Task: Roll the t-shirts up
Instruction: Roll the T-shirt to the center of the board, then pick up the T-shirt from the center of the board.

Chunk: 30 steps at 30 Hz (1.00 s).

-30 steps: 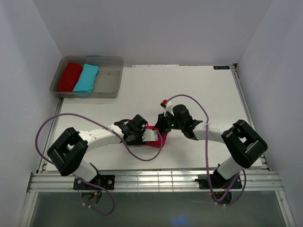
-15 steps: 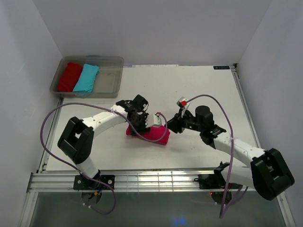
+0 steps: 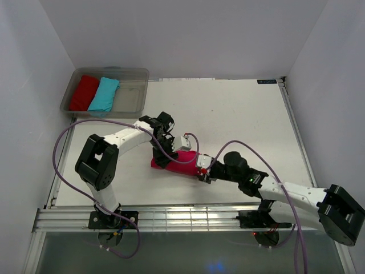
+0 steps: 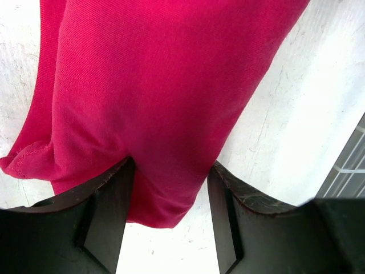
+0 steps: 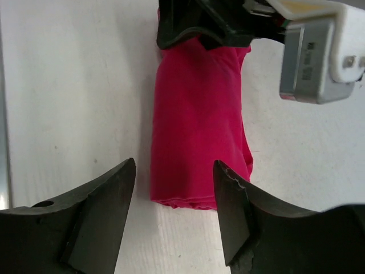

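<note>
A clear plastic bin [image 3: 130, 98] at the tabletop's [image 3: 245, 114] far left corner holds a dark red t-shirt [image 3: 84, 92] and a turquoise t-shirt [image 3: 104, 95], rolled, side by side. The magenta t-shirt [image 3: 181, 164], a soft knit cylinder, lies mid-tabletop. The left pincer [image 4: 170, 168] stands open around one end; the right pincer [image 5: 174, 165] stands wide around the other.

I count three t-shirts: one magenta t-shirt [image 3: 181, 162], rolled, towards six o'clock on the worktop [image 3: 239, 114], plus one red t-shirt [image 3: 84, 93] and one turquoise t-shirt [image 3: 104, 95], both in the single clear bin [image 3: 130, 98] at ten o'clock. Two arms: left arm [image 3: 122, 138], right arm [image 3: 285, 191].
</note>
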Each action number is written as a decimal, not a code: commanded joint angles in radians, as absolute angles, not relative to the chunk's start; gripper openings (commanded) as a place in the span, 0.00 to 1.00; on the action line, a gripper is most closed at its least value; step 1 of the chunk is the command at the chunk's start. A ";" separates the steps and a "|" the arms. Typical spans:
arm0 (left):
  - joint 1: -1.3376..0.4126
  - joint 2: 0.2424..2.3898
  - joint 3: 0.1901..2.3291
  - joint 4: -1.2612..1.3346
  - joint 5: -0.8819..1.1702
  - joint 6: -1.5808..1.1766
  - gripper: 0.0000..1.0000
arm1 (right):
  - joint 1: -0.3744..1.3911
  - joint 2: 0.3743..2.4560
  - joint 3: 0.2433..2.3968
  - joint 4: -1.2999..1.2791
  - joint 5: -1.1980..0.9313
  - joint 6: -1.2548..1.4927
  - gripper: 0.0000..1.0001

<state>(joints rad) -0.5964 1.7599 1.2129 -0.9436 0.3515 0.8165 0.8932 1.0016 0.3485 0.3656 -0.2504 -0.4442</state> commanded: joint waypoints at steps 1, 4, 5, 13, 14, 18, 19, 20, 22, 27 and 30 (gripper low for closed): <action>-0.591 1.733 1.226 -0.954 0.391 0.835 0.64 | 0.971 1.031 0.368 0.403 -0.038 -0.660 0.64; -0.592 1.727 1.216 -0.945 0.387 0.838 0.66 | 0.991 1.057 0.376 0.433 -0.012 -0.692 0.83; -0.592 1.727 1.215 -0.943 0.380 0.836 0.66 | 0.999 1.074 0.382 0.433 -0.018 -0.698 0.83; -0.592 1.721 1.215 -0.920 0.365 0.821 0.70 | 1.029 1.186 0.407 0.387 -0.040 -0.727 0.83; -0.592 1.718 1.215 -0.920 0.365 0.818 0.71 | 1.029 1.177 0.391 0.411 -0.060 -0.718 0.84; -0.592 1.695 1.190 -0.893 0.362 0.815 0.75 | 0.993 1.149 0.310 0.522 -0.093 -0.660 0.84; -0.592 1.677 1.180 -0.872 0.362 0.824 0.77 | 0.985 1.155 0.311 0.520 -0.107 -0.655 0.84; -0.592 1.666 1.166 -0.859 0.361 0.828 0.78 | 0.983 1.178 0.314 0.519 -0.116 -0.653 0.84; -0.592 1.634 1.128 -0.821 0.353 0.833 0.79 | 0.983 1.207 0.328 0.520 -0.118 -0.655 0.83; -0.592 1.551 1.022 -0.732 0.348 0.876 0.85 | 0.971 1.285 0.348 0.543 -0.100 -0.637 0.82; -0.594 1.487 0.997 -0.663 0.344 0.861 0.88 | 0.940 1.302 0.364 0.546 -0.110 -0.595 0.82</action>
<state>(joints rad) -0.5945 1.5749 1.0111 -0.7578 0.3431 0.8474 0.9680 1.2900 0.3191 0.4831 -0.0959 -0.6456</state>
